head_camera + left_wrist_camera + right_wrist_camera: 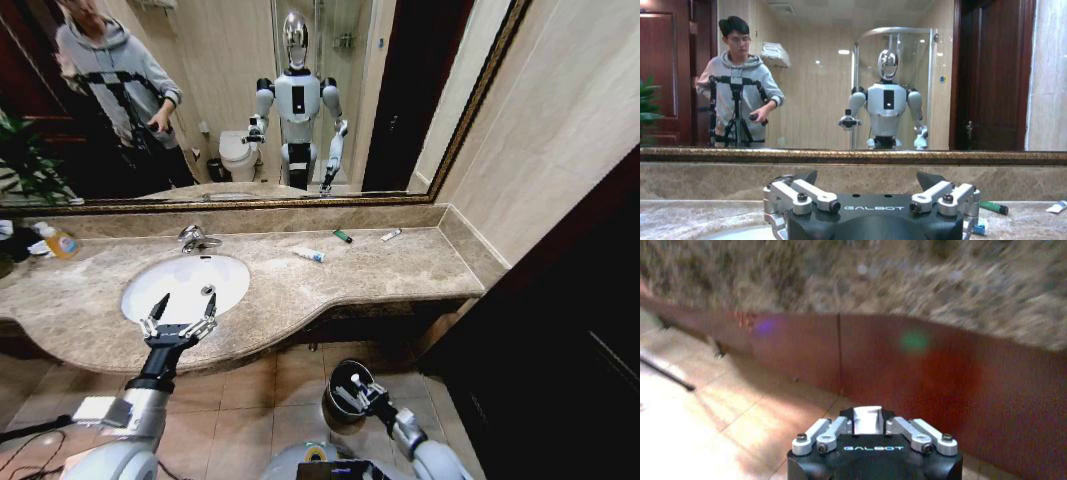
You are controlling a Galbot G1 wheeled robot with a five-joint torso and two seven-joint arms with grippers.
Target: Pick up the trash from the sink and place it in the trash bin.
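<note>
The white oval sink [225, 275] is set in the marble counter, with a round metal drain in its bowl. My left gripper [178, 322] hovers open over the sink's front rim; the left wrist view shows my left gripper [867, 179] with jaws spread wide and nothing between them. Trash lies on the counter: a white and blue tube [308, 254], a green piece [342, 236] and a small white piece [390, 235]. Low at the floor, my right gripper [352, 388] is at the mouth of the black trash bin [335, 412]. My right gripper [867, 424] is shut on a white piece of trash [867, 417].
A chrome tap [195, 238] stands behind the sink. A clear bottle with an orange label [60, 242] sits at the counter's far left. A mirror runs along the back wall, and the dark cabinet front [927, 370] faces my right wrist. Tiled floor surrounds the bin.
</note>
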